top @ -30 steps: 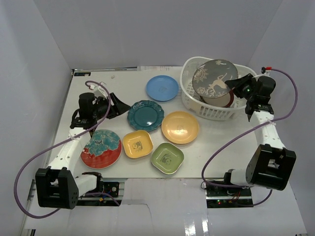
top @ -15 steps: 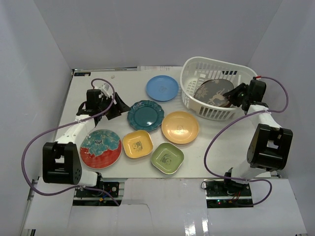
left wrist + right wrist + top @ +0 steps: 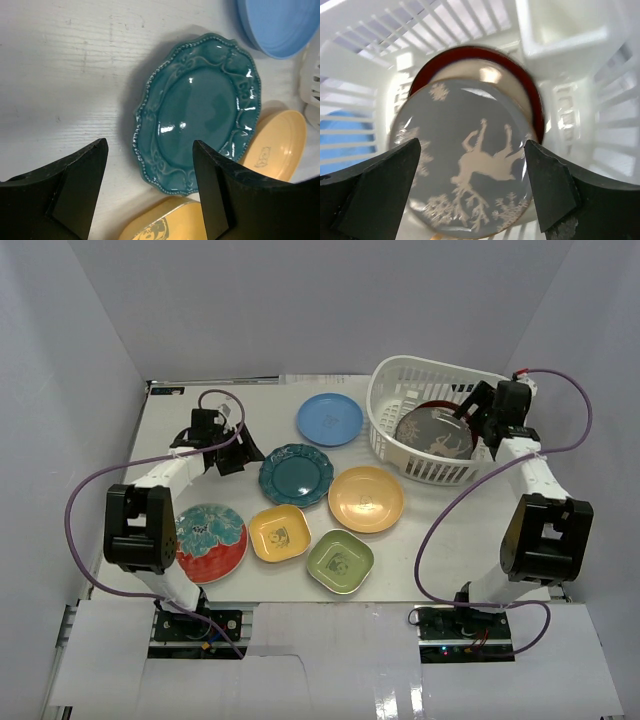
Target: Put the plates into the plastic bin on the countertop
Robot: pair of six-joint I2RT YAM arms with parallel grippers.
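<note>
Grey deer plate (image 3: pixel 470 185) atop maroon-rimmed plate (image 3: pixel 470 52) inside bin (image 3: pixel 560 30).

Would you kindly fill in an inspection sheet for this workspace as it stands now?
Surface: white countertop, flat.
Job's things: grey patterned plate on maroon-rimmed plate inside plastic bin; light blue plate, teal plate, orange plate, red plate, yellow plate, green plate on the countertop.
Clutter: nothing seen.
Grippers: left gripper open, empty, beside the teal plate; right gripper open, empty, over the plastic bin.
Cables: left purple cable and right purple cable loop beside the arms.
Surroundings: pale grey walls on three sides.
</note>
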